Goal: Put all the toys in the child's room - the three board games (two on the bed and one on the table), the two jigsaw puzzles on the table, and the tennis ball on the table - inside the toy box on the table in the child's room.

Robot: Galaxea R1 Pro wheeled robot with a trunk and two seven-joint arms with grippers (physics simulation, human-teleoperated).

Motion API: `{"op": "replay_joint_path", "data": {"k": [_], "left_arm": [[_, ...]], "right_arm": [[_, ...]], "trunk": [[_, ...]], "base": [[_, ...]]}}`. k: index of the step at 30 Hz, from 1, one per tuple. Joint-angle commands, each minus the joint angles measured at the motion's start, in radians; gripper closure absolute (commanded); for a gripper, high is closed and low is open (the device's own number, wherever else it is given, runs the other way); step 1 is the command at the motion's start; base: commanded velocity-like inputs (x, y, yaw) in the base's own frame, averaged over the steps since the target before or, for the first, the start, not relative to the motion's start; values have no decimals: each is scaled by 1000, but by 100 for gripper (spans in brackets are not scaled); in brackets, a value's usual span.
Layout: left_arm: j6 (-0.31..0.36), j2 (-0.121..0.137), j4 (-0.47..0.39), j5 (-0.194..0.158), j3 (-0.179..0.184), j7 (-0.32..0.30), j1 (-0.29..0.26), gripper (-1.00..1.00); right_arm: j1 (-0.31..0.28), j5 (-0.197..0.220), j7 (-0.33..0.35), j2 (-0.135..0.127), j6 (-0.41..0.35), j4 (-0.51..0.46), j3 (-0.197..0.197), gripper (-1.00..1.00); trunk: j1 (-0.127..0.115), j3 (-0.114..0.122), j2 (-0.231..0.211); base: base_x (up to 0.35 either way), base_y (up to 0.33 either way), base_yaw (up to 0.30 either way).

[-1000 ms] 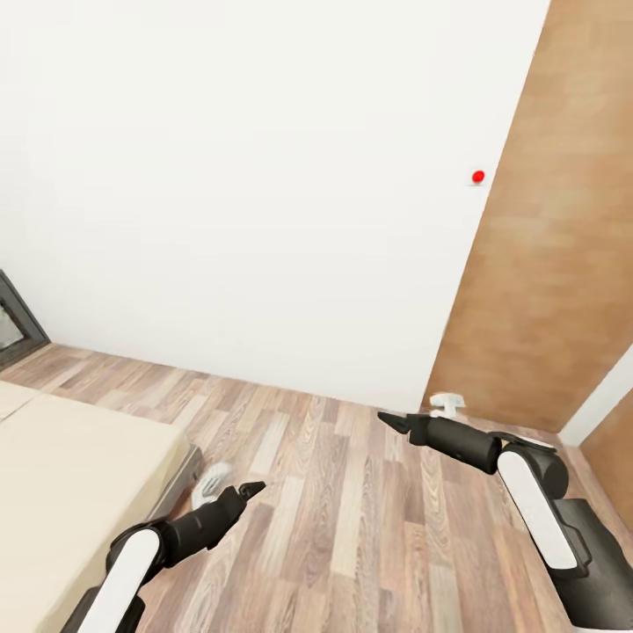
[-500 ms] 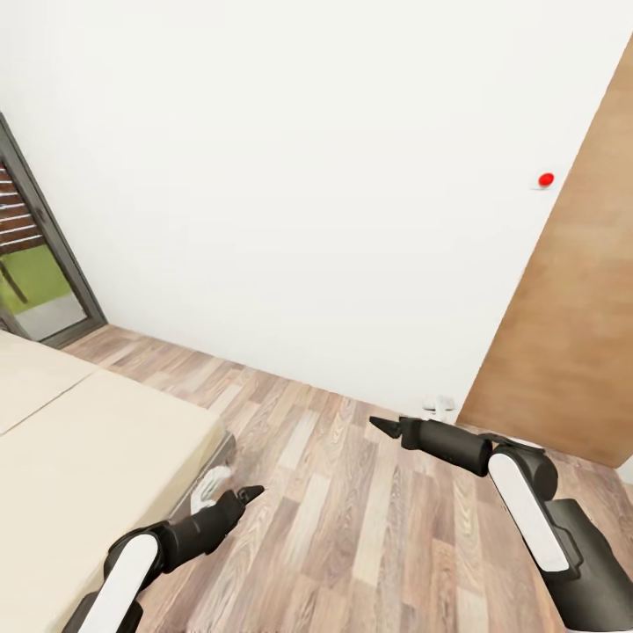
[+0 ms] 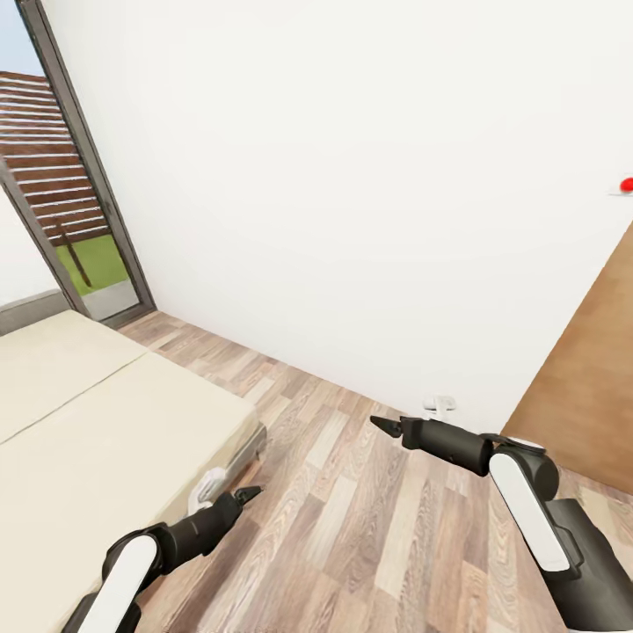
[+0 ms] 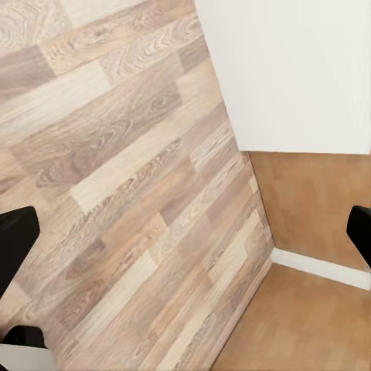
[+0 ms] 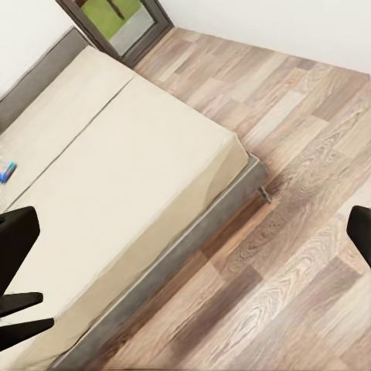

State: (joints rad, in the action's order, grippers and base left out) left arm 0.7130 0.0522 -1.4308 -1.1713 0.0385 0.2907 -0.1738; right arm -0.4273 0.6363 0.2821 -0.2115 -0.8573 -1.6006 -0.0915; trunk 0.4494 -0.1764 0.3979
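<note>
The left gripper (image 3: 249,493) hangs low just beside the bed (image 3: 105,422) corner; turning the base further could clip the frame. The right gripper (image 3: 384,425) hovers over bare plank floor (image 3: 352,527). Both wrist views show fingers spread wide, holding nothing. Far up the mattress, a small blue board game (image 5: 6,171) edge peeks in.

A home bedroom is showing: a low beige-covered bed (image 3: 97,422) is sitting on wood plank flooring (image 3: 352,527), beside a dark-framed glass door (image 3: 83,193).
</note>
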Motion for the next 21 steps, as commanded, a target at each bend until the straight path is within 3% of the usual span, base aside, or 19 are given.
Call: {"op": "replay_joint_path", "data": {"k": [1, 21], "left_arm": [[1, 1, -1, -10, 2, 10, -1, -100], [-18, 4, 11, -10, 4, 10, -1, -100]], "right_arm": [[-1, -4, 5, -1, -3, -1, 0, -100], [-1, -4, 6, 0, -3, -2, -11, -100]], "trunk": [[1, -2, 2], [1, -2, 2]], "base": [[0, 0, 299], [1, 0, 299]]}}
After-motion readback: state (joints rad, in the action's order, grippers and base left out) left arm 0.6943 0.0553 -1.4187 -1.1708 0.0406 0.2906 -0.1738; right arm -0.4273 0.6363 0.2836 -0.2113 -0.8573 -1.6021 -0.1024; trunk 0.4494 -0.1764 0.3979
